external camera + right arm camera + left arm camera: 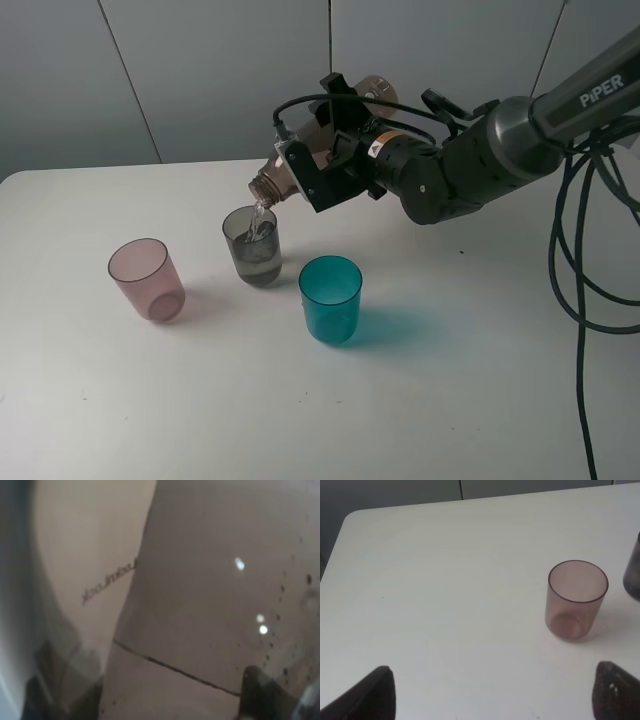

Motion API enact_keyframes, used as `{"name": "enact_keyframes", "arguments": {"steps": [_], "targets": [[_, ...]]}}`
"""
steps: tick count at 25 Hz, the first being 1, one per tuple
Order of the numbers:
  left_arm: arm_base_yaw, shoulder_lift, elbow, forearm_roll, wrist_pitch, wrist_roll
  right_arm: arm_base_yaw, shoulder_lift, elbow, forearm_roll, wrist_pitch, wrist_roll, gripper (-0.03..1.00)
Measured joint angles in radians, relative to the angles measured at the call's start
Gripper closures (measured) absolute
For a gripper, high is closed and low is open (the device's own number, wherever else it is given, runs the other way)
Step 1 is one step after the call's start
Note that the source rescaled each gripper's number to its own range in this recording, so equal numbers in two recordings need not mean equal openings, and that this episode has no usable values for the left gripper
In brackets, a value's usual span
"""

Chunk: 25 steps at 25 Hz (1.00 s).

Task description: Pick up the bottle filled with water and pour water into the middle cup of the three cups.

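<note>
My right gripper (318, 160) is shut on the smoky brown-grey bottle (290, 168) and holds it tipped, neck down to the left. Water streams from its mouth into the smoky grey middle cup (253, 247), which holds some water. The pink cup (147, 279) stands to its left and the teal cup (331, 299) to its right and nearer. The bottle (200, 600) fills the right wrist view. The left wrist view shows the pink cup (576, 600), an edge of the grey cup (633, 575), and my left gripper (492, 700) open and empty, fingertips (615, 692) wide apart.
The white table (450, 400) carries only the three cups. Black cables (580, 260) hang at the right beside the right arm. The table's far edge meets a grey wall (200, 70).
</note>
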Motion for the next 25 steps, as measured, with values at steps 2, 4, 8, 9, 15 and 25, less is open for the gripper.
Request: {"name": "enact_keyframes", "arguments": {"steps": [2,4,8,9,15,25], "targets": [[0.0,0.0,0.0,0.0,0.0,0.0,0.0,0.0,0.0,0.0,0.0,-0.004,0.97],[0.0,0.0,0.0,0.0,0.0,0.0,0.0,0.0,0.0,0.0,-0.002,-0.009,0.97],[0.0,0.0,0.0,0.0,0.0,0.0,0.0,0.0,-0.018,-0.005,-0.006,-0.013,0.97],[0.0,0.0,0.0,0.0,0.0,0.0,0.0,0.0,-0.025,-0.011,-0.01,-0.013,0.97],[0.0,0.0,0.0,0.0,0.0,0.0,0.0,-0.008,-0.045,-0.037,-0.016,-0.022,0.97],[0.0,0.0,0.0,0.0,0.0,0.0,0.0,-0.008,-0.054,-0.065,-0.026,-0.103,0.97]]}}
